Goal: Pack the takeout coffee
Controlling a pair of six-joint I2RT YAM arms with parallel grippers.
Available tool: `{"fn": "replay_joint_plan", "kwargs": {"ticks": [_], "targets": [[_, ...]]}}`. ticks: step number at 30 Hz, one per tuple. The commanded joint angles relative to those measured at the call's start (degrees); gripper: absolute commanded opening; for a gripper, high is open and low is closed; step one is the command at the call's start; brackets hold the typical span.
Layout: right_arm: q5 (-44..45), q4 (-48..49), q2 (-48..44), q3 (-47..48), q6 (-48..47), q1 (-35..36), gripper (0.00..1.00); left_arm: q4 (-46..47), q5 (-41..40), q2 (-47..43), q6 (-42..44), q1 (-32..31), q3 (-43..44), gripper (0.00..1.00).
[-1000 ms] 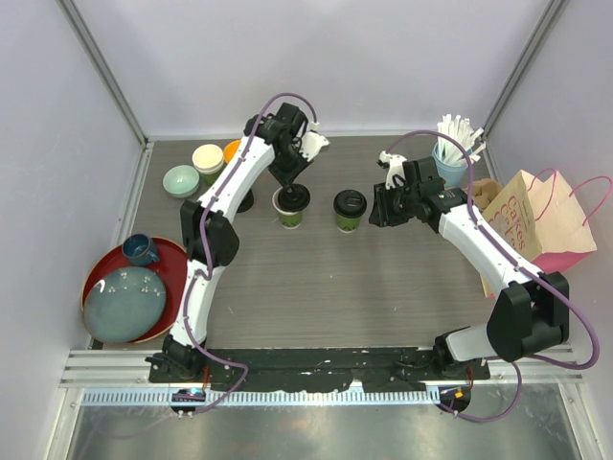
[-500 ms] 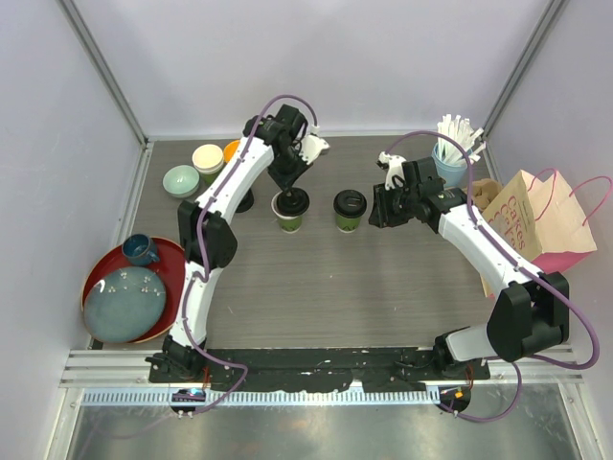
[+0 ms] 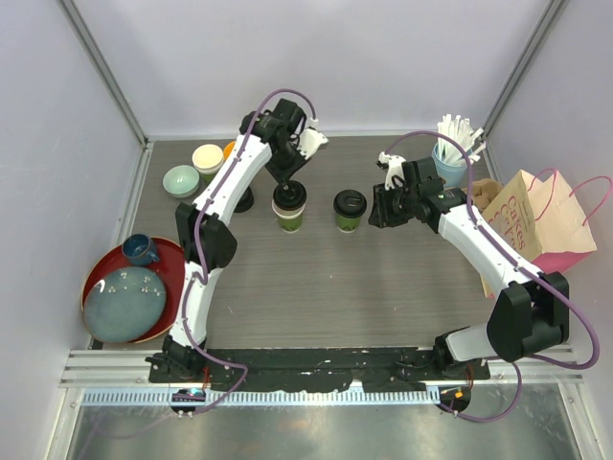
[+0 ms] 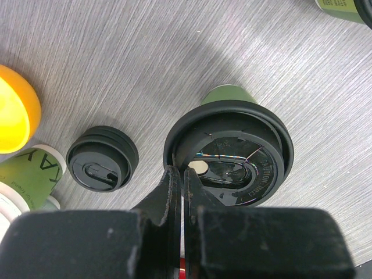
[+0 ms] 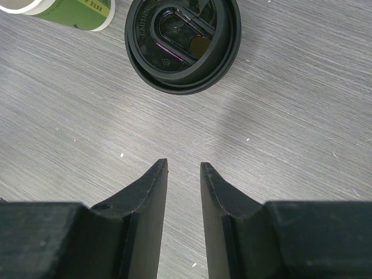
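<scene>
Two dark-green paper cups stand mid-table. The left cup [image 3: 289,217] has a black lid [image 3: 290,195] held just above its rim, shown big in the left wrist view [image 4: 232,154]. My left gripper [image 3: 290,184] is above it, its fingers [image 4: 177,170] pinched shut on the lid's near rim. The right cup [image 3: 349,211] is lidded [image 5: 183,43] and stands free. My right gripper [image 3: 375,207] is just right of it, slightly open and empty [image 5: 183,164], above bare table.
A loose black lid [image 4: 102,158] lies left of the left cup, near an orange bowl [image 4: 14,110] and more cups [image 3: 207,158]. A light-blue cup of white straws [image 3: 452,153] and a paper bag [image 3: 536,216] stand at right. A red tray [image 3: 105,278] with dishes is at left.
My left gripper has shifted slightly back and left with the lid held over the left cup. The right arm has not moved.
</scene>
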Motion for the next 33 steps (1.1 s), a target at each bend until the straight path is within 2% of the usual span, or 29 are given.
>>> {"fn": "replay_joint_plan", "kwargs": {"ticks": [1, 17, 33], "targets": [[0.02, 0.43, -1.43, 1.69, -0.66, 0.52, 0.35, -10.75, -0.19, -0.88, 1.26, 0.34, 0.68, 0.00], [0.37, 0.43, -1.52, 1.52, -0.75, 0.70, 0.35, -10.66, -0.01, 1.94, 1.08, 0.52, -1.25, 0.00], [0.28, 0.35, -1.43, 1.52, -0.84, 0.79, 0.35, -12.77, 2.01, -1.92, 2.31, 0.61, 0.59, 0.00]]}}
